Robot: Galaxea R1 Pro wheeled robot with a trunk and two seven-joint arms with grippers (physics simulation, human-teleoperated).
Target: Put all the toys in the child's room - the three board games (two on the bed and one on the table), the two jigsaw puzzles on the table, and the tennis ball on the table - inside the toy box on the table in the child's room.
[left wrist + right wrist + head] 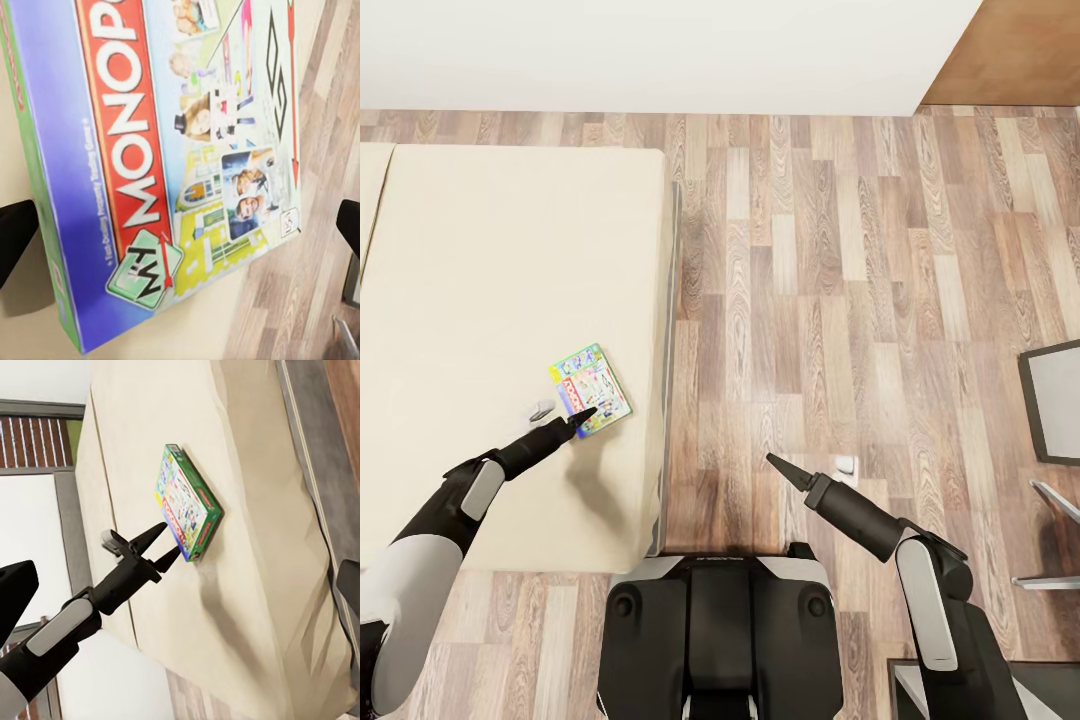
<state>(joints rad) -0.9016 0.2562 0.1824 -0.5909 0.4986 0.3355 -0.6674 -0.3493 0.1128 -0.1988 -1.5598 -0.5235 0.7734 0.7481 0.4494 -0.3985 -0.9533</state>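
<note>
Monopoly board game, a thin rectangular box with a blue, red and green printed cover, is lying flat near the edge of the cream-beige bed. The left gripper is hovering at its near end, fingers apart, apparently not yet gripping. The right gripper is hanging over the wood-plank floor; I cannot tell its fingers' state. Most of the task is remaining.

Glossy printed cardboard board game, matt cream cloth bed, wood-plank floor
</note>
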